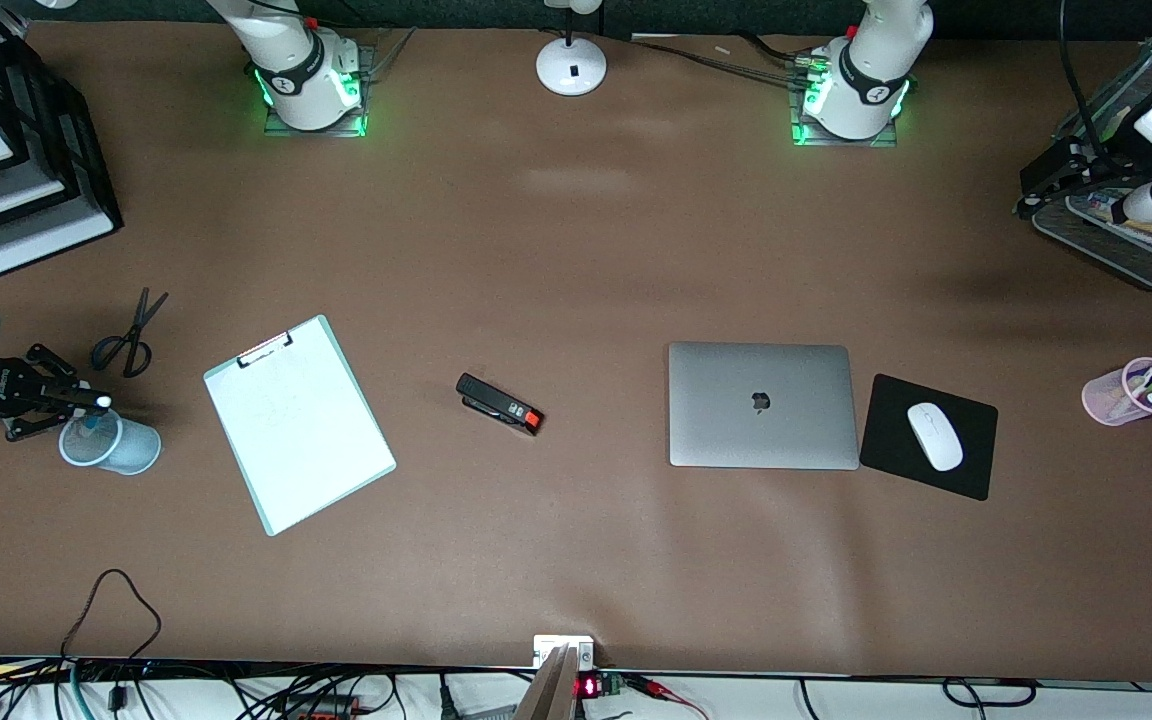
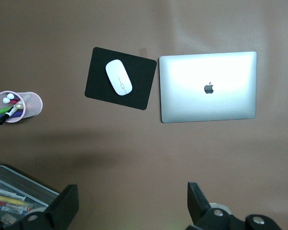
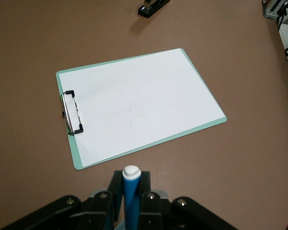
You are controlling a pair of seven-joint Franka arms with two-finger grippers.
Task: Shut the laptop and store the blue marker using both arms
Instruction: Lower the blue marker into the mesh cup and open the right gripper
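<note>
mouse on pad — beside laptop

The brown table carries, from the right arm's end: stacked paper trays, scissors, a blue cup, a clipboard, a stapler, the closed laptop, a black mousepad just beside it, a pink pen cup and a mesh tray. A white lamp base stands between the arms' bases.

A brown table fills the view, evenly lit with soft pale glare patches. Black stacked paper trays sit at one corner, cables trailing along its near edge.
</note>
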